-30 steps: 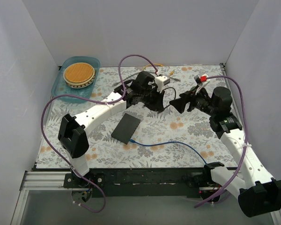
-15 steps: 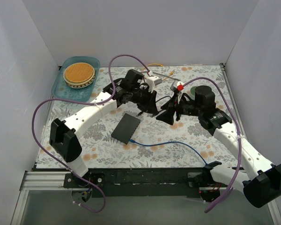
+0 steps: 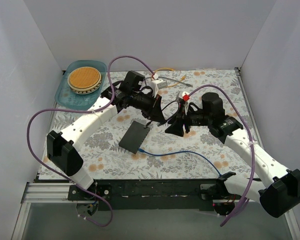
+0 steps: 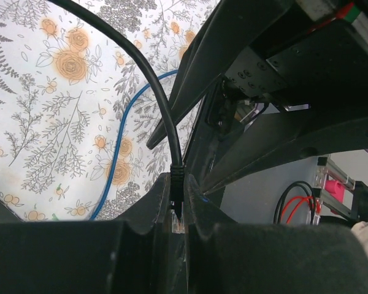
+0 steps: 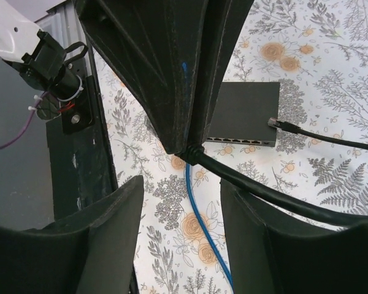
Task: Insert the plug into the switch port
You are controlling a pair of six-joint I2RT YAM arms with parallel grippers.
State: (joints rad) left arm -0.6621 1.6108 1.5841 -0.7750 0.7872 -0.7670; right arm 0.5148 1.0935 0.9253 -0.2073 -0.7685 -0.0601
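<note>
The switch [image 3: 135, 136], a flat black box, lies on the floral mat; in the right wrist view [image 5: 245, 110] its sockets line the near edge. My left gripper [image 3: 157, 114] is above its far right corner, shut on the plug [image 4: 176, 197] of a black cable [image 4: 141, 67]; the plug's clear tip points back into the jaws. My right gripper [image 3: 172, 127] is open just right of the left one. In the right wrist view [image 5: 181, 226] the black cable [image 5: 276, 196] crosses above its gap. A second plug end [image 5: 272, 122] lies by the switch's corner.
A blue cable [image 3: 180, 154] runs from the switch's near end across the mat to the right. A teal tray [image 3: 101, 70] with a round wooden disc [image 3: 84, 78] sits at the back left. A white block [image 3: 157, 84] and an orange cord [image 3: 165, 69] lie at the back.
Both grippers have moved left and nearer, toward the switch, and closer together. The left gripper stays shut on the plug; the right stays open.
</note>
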